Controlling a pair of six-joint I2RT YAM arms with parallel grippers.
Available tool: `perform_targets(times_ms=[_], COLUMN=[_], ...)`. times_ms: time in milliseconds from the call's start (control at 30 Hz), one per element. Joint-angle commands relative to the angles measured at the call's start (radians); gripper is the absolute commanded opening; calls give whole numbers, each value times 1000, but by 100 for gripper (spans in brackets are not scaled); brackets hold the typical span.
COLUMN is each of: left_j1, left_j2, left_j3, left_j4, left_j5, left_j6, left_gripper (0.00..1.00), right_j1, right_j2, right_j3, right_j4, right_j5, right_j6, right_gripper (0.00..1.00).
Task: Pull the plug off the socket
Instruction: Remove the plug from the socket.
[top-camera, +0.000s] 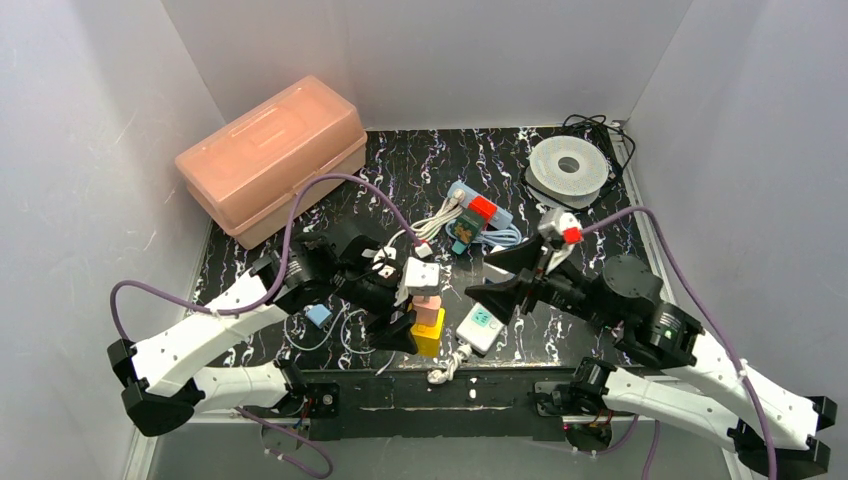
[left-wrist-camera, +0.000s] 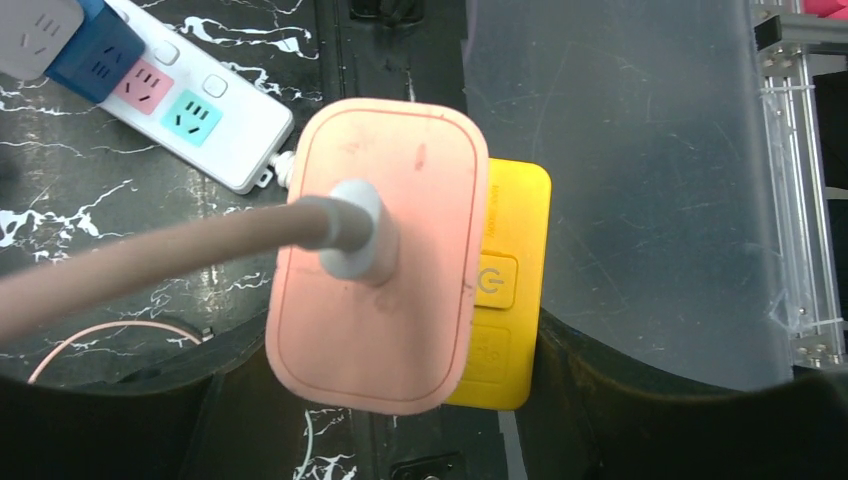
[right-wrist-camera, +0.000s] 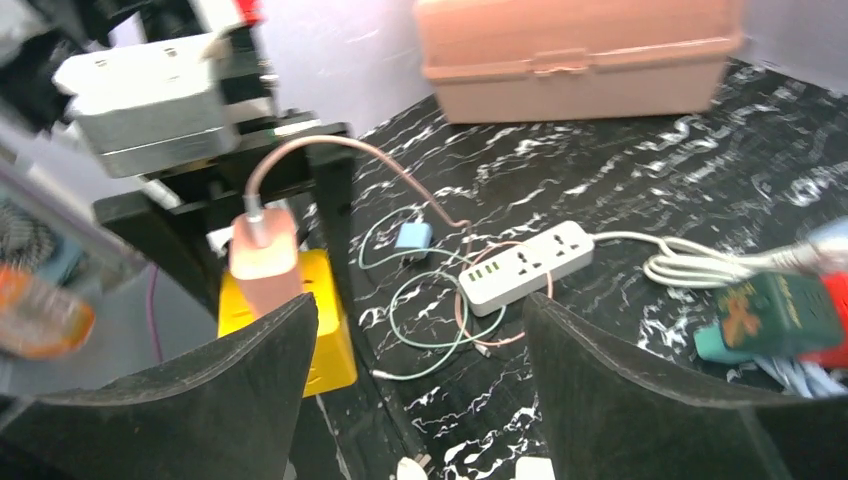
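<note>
Pink against yellow near the table's (top-camera: 560, 200) front edge: clamping the yellow socket (left-wrist-camera: 510, 290) in the left gripper (top-camera: 400, 314), presenting the right gripper (right-wrist-camera: 420, 308) released, empty and well apart from the pink plug (left-wrist-camera: 410, 330), fully seated there, extraction not yet begun.

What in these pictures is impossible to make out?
Left wrist view: the pink plug covers its joint with the yellow socket; pins unseen.
Same view: the plug hides whether the left gripper grips the socket.
Right wrist view: upper-left corner smeared by blur.
Top view: socket markings too small.
</note>
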Motion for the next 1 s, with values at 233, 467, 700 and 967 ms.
perform_targets(times_ms=[233, 467, 700, 967], left_j1=[-5, -5, -5, -6], left_j2=[21, 30, 42, 38], left_j3=[38, 57, 84, 92], left_j4=[-26, -8, -7, -16], left_j5=[102, 77, 61, 51], left_j6=[-29, -27, -8, 25], left_gripper=[0, 0, 0, 0], right_j1=[4, 4, 4, 6], right_j2=[199, 260, 313, 381], right_j3=[200, 220, 208, 215], right_j4=[41, 56, 112, 197], right_j5=[-474, -555, -565, -553], right_j6=[-253, -248, -204, -134], right_gripper=[86, 87, 85, 58])
